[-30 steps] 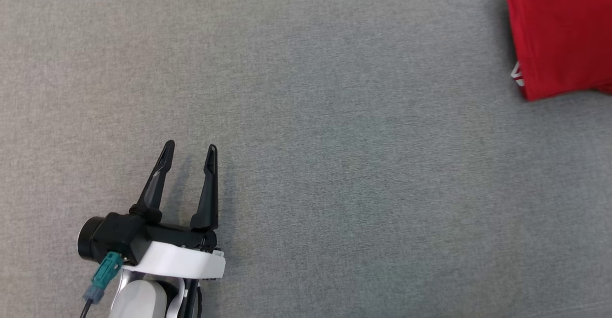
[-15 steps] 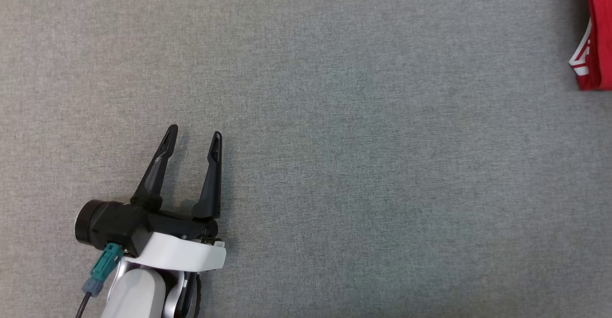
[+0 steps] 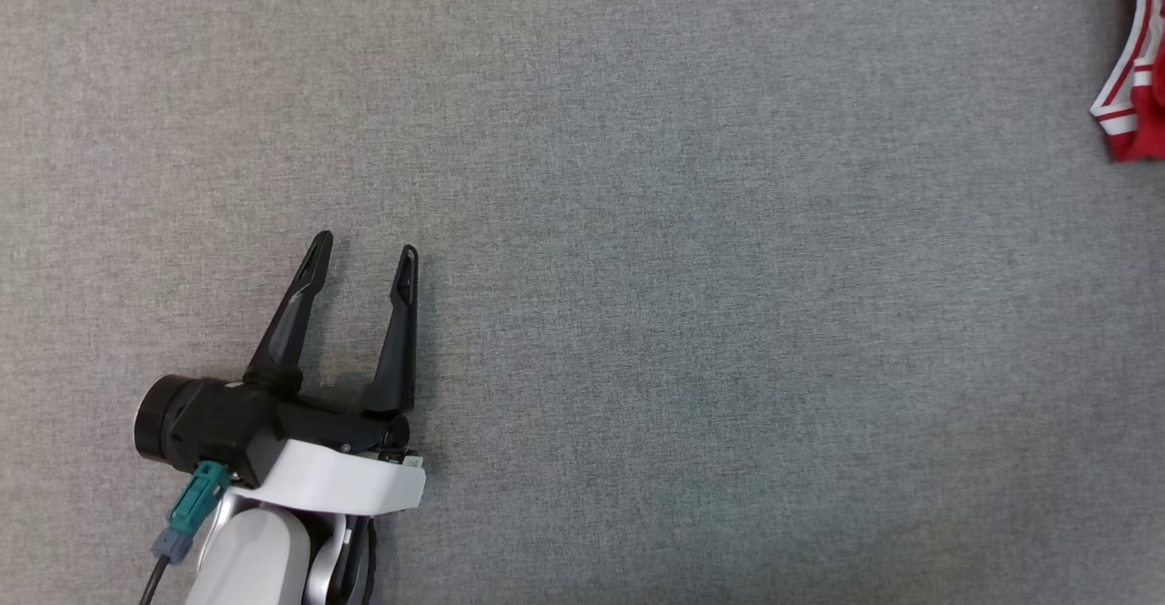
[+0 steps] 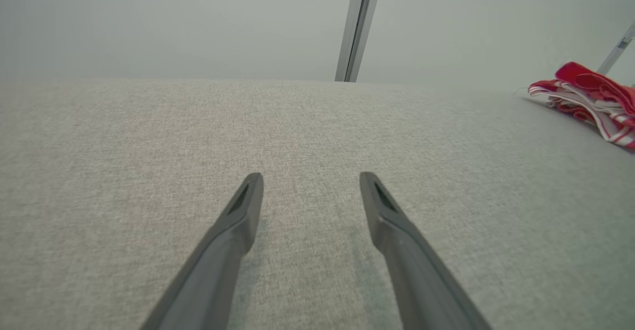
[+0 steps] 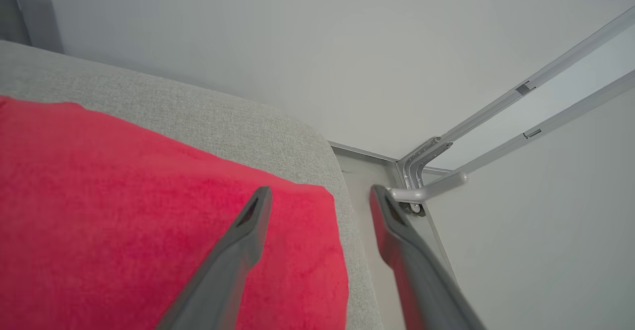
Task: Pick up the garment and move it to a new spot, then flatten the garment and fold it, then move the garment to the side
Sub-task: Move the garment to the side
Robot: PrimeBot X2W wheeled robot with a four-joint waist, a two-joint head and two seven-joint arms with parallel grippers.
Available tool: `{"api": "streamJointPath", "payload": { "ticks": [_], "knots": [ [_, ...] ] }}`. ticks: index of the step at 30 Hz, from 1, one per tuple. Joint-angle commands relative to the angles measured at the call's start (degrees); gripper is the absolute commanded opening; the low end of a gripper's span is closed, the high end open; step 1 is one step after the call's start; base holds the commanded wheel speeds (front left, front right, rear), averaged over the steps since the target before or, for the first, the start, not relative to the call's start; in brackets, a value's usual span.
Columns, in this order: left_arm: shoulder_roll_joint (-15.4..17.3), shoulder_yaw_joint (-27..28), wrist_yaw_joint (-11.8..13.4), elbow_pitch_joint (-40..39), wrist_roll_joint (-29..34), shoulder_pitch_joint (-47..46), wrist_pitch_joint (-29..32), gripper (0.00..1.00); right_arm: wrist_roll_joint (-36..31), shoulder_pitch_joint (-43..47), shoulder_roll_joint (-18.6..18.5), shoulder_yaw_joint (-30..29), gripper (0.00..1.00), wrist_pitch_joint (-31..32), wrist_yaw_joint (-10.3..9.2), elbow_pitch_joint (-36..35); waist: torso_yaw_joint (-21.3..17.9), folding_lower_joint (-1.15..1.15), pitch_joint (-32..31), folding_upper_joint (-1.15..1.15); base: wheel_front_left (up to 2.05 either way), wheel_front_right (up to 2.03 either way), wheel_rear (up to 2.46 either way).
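Note:
The garment (image 3: pixel 1135 109) is red with white stripes and lies folded at the far right edge of the grey surface; in the left wrist view the garment (image 4: pixel 590 97) sits far off to the right. My left gripper (image 3: pixel 364 250) hovers open over bare fabric at the lower left, far from the garment, its fingers (image 4: pixel 243 206) holding nothing. In the right wrist view my right gripper (image 5: pixel 320 196) stands open just above the garment (image 5: pixel 124 221), near its corner by the surface's edge, with nothing pinched between the fingers.
The grey padded surface (image 3: pixel 637 268) spreads wide between the left gripper and the garment. Its rounded edge (image 5: pixel 342 181) drops off beside the garment, with pale walls and a metal rail bracket (image 5: pixel 421 171) beyond. A vertical metal post (image 4: pixel 357 27) stands behind the surface.
The garment has shifted further right, to the edge of the head view. The right gripper's fingers now stand apart above it. The left gripper has barely moved.

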Motion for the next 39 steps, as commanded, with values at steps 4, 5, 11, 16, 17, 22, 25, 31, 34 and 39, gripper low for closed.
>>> {"api": "streamJointPath", "payload": {
  "ticks": [4,5,11,16,17,22,25,31,34,39],
  "knots": [
    [0.54,0.28,0.43,0.12,0.02,-0.84,0.1,1.0,-1.15,-0.62,2.44,-1.46,1.0,-2.88,-0.01,0.51,-0.63,0.0,-1.51,0.0,0.0,0.0,0.0],
    [0.57,0.42,0.5,0.24,-0.17,-0.86,0.09,1.0,-1.24,-0.54,3.14,-1.42,1.0,-3.62,-0.01,0.49,-0.75,0.0,-1.95,0.0,0.0,0.0,0.0],
    [0.41,1.77,0.91,1.46,-1.54,-0.78,0.02,1.0,1.27,0.19,7.69,1.32,1.0,-7.55,-0.01,0.6,-1.83,0.0,-5.77,0.0,0.0,0.0,0.0],
    [0.18,3.19,1.13,3.1,-2.74,-0.11,-0.04,1.0,5.38,1.89,11.67,4.31,1.0,-11.48,-0.01,-0.14,-2.52,0.0,-9.77,0.0,0.0,0.0,0.0],
    [0.12,3.55,1.35,3.55,-3.03,0.15,-0.04,1.0,6.53,2.35,12.57,4.69,1.0,-12.34,-0.01,-0.34,-2.69,0.0,-10.54,0.0,0.0,0.0,0.0],
    [-0.32,5.12,2.04,5.2,-3.47,1.55,-0.06,1.0,11.73,6.42,16.98,5.82,1.0,-15.23,-0.01,-1.81,-3.09,0.0,-14.64,0.0,0.0,0.0,0.0],
    [-0.73,6.09,2.43,6.01,-3.85,2.48,-0.06,1.0,14.64,10.12,19.57,6.58,1.0,-16.54,-0.01,-3.78,-3.14,0.0,-16.83,0.0,0.0,0.0,0.0],
    [-1.02,7.22,3.07,7.22,-3.1,5.07,-0.06,1.0,16.86,17.82,22.77,7.53,1.0,-17.77,-0.01,-8.77,-2.76,0.0,-19.74,0.0,0.0,0.0,0.0],
    [-1.09,7.3,3.01,7.37,-3.0,5.96,-0.07,1.0,18.26,22.91,25.47,6.61,1.0,-17.99,-0.01,-12.84,-2.43,0.0,-21.16,0.0,0.0,0.0,0.0],
    [-1.49,6.88,4.18,8.1,-2.25,7.65,-0.07,1.0,16.62,31.98,28.29,4.56,1.0,-18.13,-0.01,-20.72,-1.34,0.0,-23.45,0.0,0.0,0.0,0.0]
  ]
}}
